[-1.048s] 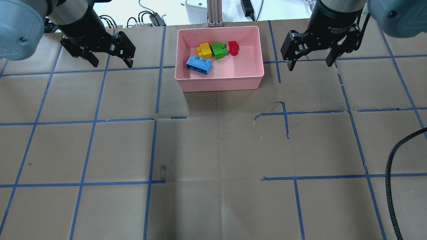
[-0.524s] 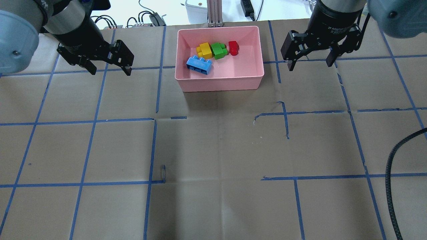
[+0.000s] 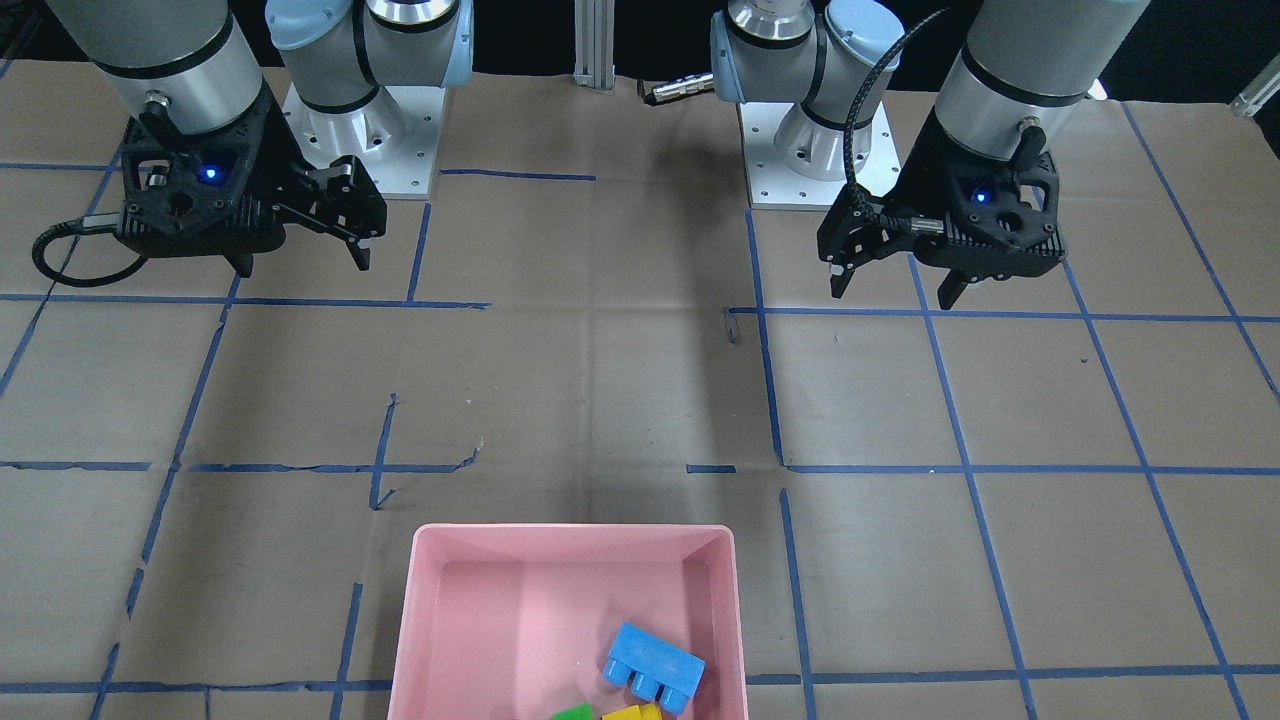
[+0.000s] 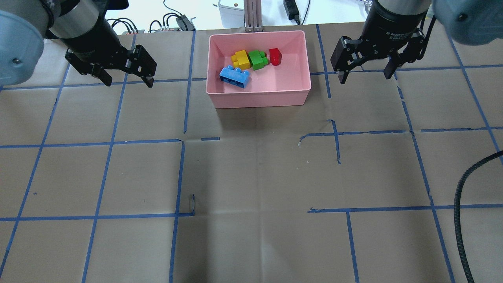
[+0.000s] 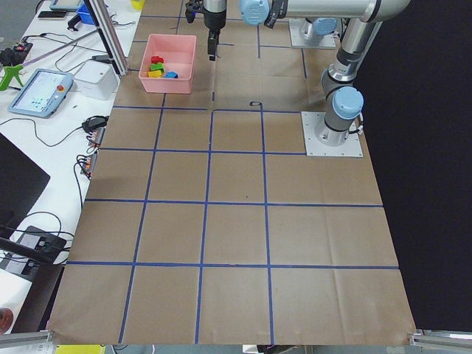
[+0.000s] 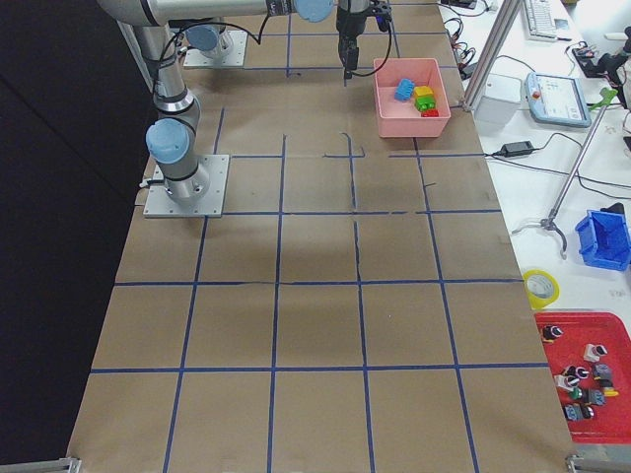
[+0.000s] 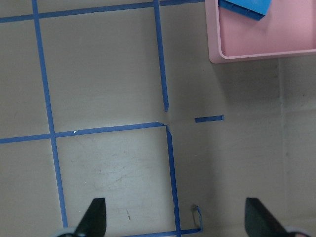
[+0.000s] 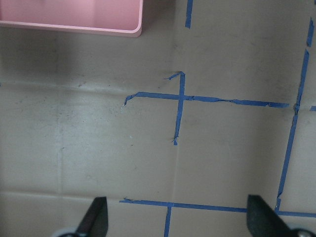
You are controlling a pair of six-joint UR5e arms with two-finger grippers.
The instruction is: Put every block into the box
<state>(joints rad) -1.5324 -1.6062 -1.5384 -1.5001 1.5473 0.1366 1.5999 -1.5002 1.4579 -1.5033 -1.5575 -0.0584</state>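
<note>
The pink box (image 4: 259,100) stands at the far middle of the table. In it lie the blue three-stud block (image 4: 235,76), the yellow block (image 4: 241,59), the green block (image 4: 257,59) and the small red block (image 4: 275,56). My left gripper (image 4: 129,81) is open and empty, hovering to the left of the box. My right gripper (image 4: 365,77) is open and empty to the right of it. The left wrist view shows the box corner (image 7: 256,54) with the blue block (image 7: 247,7). The right wrist view shows only a box corner (image 8: 74,27).
Blue tape lines form a grid on the brown paper table cover. A black braided cable (image 4: 463,204) hangs at the right edge. The arm base plates (image 3: 820,150) sit at the robot's side. Cables and devices lie beyond the far edge.
My left gripper has stayed to the left of the box, still open. The right gripper, the box and the blocks have not moved.
</note>
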